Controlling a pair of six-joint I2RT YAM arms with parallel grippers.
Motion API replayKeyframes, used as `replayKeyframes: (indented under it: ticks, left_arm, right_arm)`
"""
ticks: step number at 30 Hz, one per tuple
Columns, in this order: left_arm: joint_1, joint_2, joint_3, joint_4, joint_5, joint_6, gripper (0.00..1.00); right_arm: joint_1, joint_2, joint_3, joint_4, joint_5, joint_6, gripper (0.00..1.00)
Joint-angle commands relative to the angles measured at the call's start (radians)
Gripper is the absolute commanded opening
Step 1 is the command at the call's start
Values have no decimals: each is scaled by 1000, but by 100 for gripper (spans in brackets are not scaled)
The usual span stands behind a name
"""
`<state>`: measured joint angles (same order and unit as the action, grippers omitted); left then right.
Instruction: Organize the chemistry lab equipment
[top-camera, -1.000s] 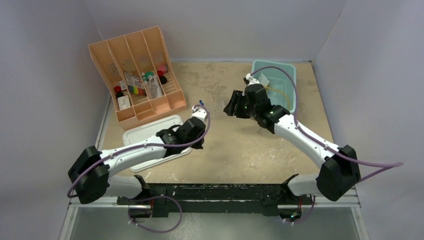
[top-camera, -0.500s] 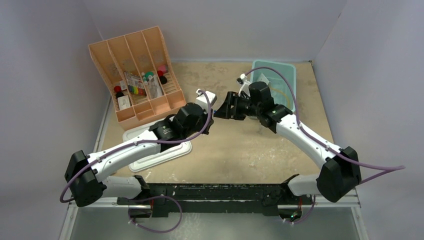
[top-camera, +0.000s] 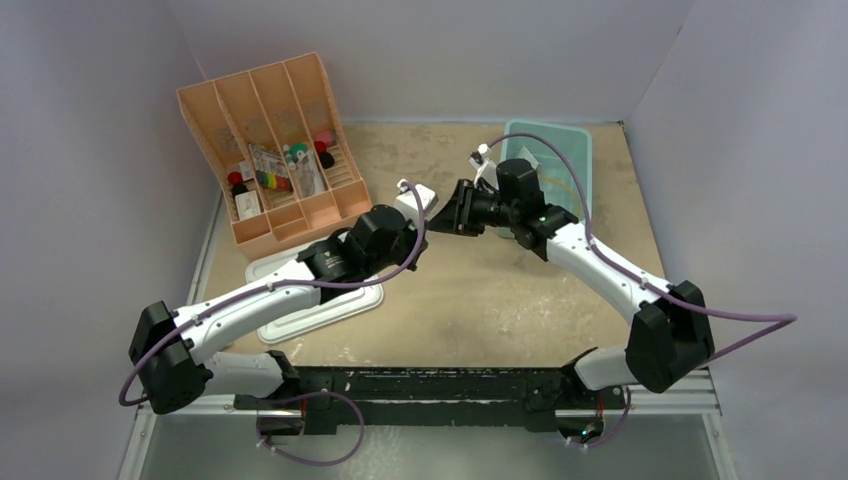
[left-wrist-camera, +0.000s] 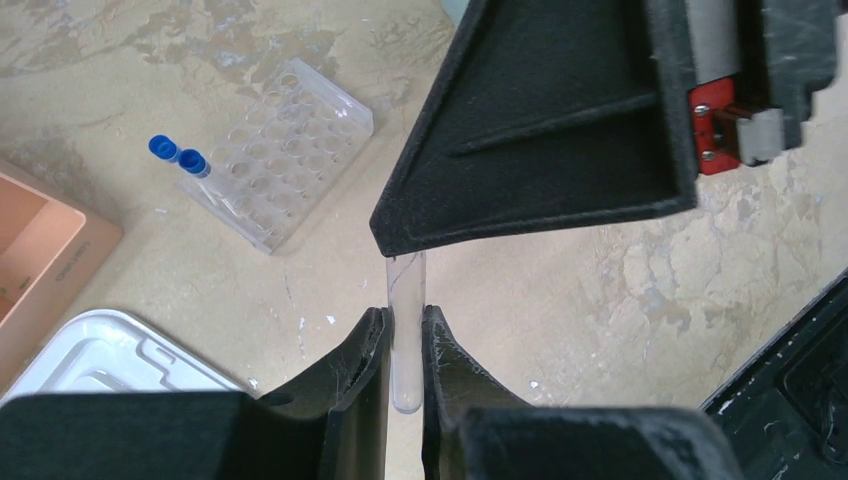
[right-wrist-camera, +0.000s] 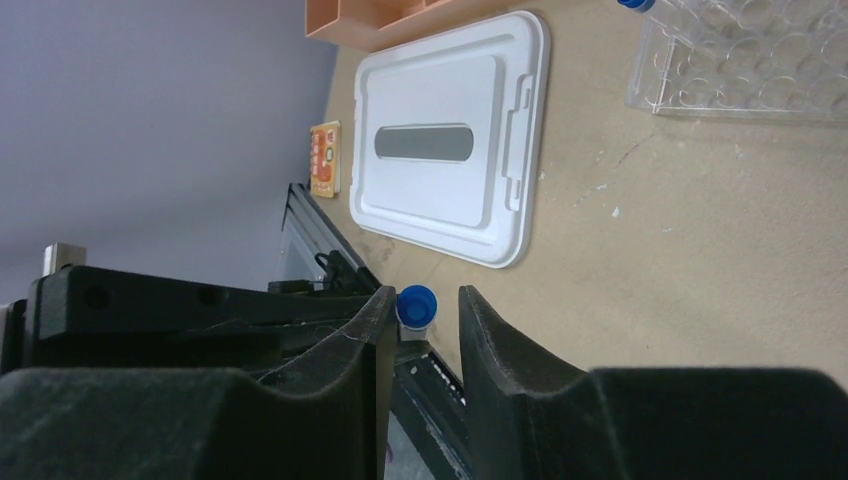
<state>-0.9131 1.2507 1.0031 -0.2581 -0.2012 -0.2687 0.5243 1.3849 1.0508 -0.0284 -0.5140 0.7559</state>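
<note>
My left gripper (left-wrist-camera: 403, 315) is shut on the lower end of a clear test tube (left-wrist-camera: 406, 345), held above the table. The tube's upper end disappears behind my right gripper (left-wrist-camera: 540, 130). In the right wrist view the tube's blue cap (right-wrist-camera: 416, 303) sits between the jaws of my right gripper (right-wrist-camera: 425, 297); it touches the left finger, and a gap remains at the right finger. The two grippers meet mid-table, left gripper (top-camera: 425, 200) and right gripper (top-camera: 455, 208). A clear holed rack (left-wrist-camera: 285, 165) lies on the table with two blue-capped tubes (left-wrist-camera: 175, 155) in it.
The white lid (top-camera: 310, 290) lies under my left arm. The orange divided organizer (top-camera: 270, 140) stands at the back left with small items in it. A teal bin (top-camera: 575, 150) sits at the back right. A small packet (right-wrist-camera: 326, 158) lies beside the lid.
My left arm lifted the tube toward the table's middle. My right gripper swung left to meet it, and its jaws narrowed around the blue cap.
</note>
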Motion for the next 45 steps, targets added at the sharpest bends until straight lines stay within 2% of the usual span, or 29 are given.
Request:
replayKeyframes:
  ticks: [1, 5, 9, 12, 15, 17, 22, 27, 34, 40, 45]
  left_arm:
    - [-6, -40, 18, 20, 6, 43, 4]
    - [-6, -42, 16, 23, 0, 51, 4]
    - [-6, -39, 12, 31, -17, 46, 6]
    - [-5, -30, 15, 29, -93, 10, 24]
    - [12, -13, 11, 19, -208, -26, 43]
    - [54, 5, 9, -5, -242, -28, 48]
    - [213, -20, -27, 10, -220, -87, 50]
    - [241, -93, -87, 65, -365, -146, 51]
    - [250, -235, -145, 89, -563, -181, 51]
    - [252, -327, -214, 121, -684, -162, 53]
    - [251, -318, -206, 126, -673, -158, 53]
  right_arm:
    - [-6, 31, 45, 47, -65, 14, 29]
    - [-7, 47, 52, 54, -102, 13, 24]
    - [-8, 51, 54, 66, -109, 11, 14]
    - [-13, 36, 48, 81, -71, 6, 12]
    - [-17, 20, 79, 34, 42, -64, 11]
    - [-18, 17, 107, -31, 170, -126, 11]
    - [-17, 36, 147, -85, 429, -269, 11]
    - [9, 81, 201, -96, 610, -405, 9]
    - [165, 183, 282, -56, 900, -529, 9]
    - [244, 270, 246, 96, 965, -583, 10]
    - [312, 300, 178, 291, 994, -649, 10]
